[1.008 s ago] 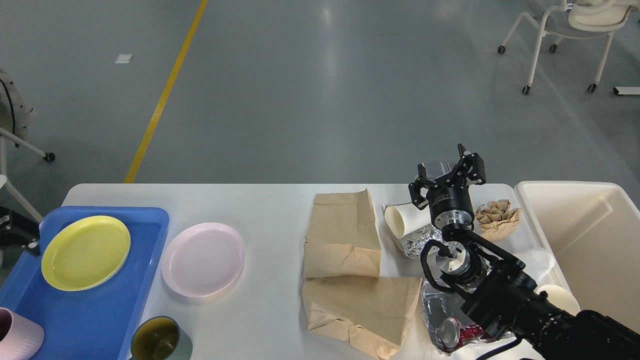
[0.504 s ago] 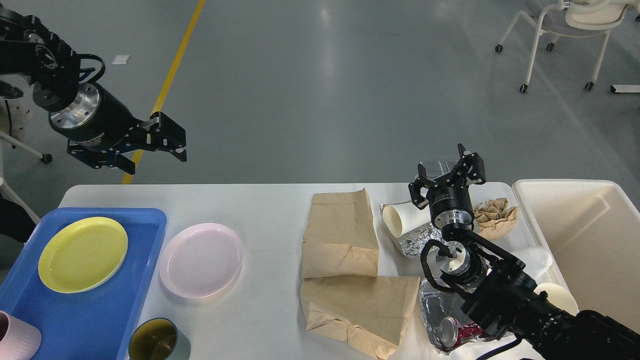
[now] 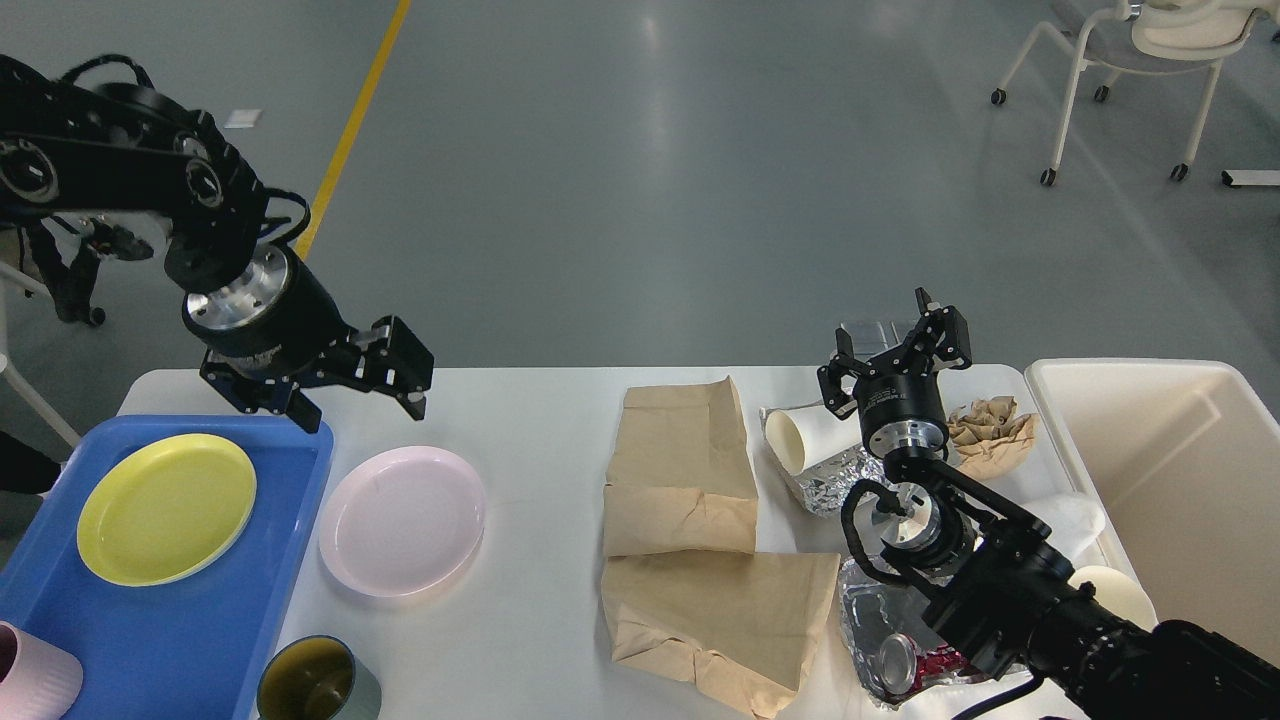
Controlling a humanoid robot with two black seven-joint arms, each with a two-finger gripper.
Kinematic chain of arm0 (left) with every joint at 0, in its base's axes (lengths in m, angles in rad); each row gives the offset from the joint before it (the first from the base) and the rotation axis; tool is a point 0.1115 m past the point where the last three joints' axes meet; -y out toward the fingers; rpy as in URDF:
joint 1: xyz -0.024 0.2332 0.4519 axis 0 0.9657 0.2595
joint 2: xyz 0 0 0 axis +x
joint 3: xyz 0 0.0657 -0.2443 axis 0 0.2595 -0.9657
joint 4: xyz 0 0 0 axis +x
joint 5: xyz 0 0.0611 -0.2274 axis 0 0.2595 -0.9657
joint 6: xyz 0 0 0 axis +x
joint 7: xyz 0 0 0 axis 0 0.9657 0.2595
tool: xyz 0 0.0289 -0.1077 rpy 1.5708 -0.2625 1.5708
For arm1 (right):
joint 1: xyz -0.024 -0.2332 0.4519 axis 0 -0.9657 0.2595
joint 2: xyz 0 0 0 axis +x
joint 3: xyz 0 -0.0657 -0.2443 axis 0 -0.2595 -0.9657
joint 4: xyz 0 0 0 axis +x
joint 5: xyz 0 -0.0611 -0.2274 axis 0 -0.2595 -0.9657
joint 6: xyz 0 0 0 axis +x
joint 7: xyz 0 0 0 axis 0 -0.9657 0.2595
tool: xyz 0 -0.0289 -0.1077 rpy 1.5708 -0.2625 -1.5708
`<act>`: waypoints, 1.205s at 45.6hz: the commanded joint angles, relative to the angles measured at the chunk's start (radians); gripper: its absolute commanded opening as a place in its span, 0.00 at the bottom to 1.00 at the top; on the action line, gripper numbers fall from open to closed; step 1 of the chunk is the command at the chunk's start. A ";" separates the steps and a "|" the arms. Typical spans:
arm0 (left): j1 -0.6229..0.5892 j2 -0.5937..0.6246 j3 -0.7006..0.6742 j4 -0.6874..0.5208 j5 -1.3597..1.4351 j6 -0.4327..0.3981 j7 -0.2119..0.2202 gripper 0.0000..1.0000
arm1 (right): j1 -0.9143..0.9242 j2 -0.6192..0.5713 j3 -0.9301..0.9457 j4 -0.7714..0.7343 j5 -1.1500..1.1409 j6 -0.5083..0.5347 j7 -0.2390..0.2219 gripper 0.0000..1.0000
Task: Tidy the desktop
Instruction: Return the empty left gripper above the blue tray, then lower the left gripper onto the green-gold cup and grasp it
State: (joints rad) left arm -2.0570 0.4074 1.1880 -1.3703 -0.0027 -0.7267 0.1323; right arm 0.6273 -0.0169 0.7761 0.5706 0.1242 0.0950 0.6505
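Observation:
The white desktop (image 3: 540, 420) holds dishes at the left and litter at the right. A pink plate (image 3: 402, 520) lies beside a blue tray (image 3: 190, 640) that carries a yellow plate (image 3: 166, 507) and a pink cup (image 3: 35, 672). My left gripper (image 3: 365, 405) is open and empty, high above the pink plate's far edge. My right gripper (image 3: 893, 345) is open and empty, pointing level and forward over the far right of the desktop. Below it lie a white paper cup (image 3: 805, 438), crumpled foil (image 3: 835, 480) and a crumpled brown paper ball (image 3: 990, 432).
Two brown paper bags (image 3: 690, 470) (image 3: 725, 615) lie mid-table. A crushed can on foil (image 3: 900, 660) sits at the front right. A cream bin (image 3: 1180, 480) stands at the right edge. An olive cup (image 3: 315, 682) is at the front. A chair (image 3: 1130, 60) stands on the floor beyond.
My left arm has come into view from the upper left and swung right, to above the pink plate. The right arm has not moved.

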 commanded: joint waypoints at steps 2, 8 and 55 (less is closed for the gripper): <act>0.084 0.004 0.005 -0.041 0.004 0.001 0.059 0.95 | 0.000 0.000 0.000 0.000 0.000 0.000 0.000 1.00; 0.101 0.007 0.016 -0.096 0.038 0.003 0.099 0.93 | 0.000 0.000 0.000 0.000 0.000 0.000 0.000 1.00; 0.408 -0.097 0.101 -0.153 0.059 0.359 0.099 0.92 | 0.000 0.000 0.000 0.000 0.000 0.000 0.000 1.00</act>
State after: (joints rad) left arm -1.6601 0.3238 1.2923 -1.5195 0.0586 -0.3874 0.2316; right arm 0.6274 -0.0169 0.7761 0.5706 0.1238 0.0950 0.6505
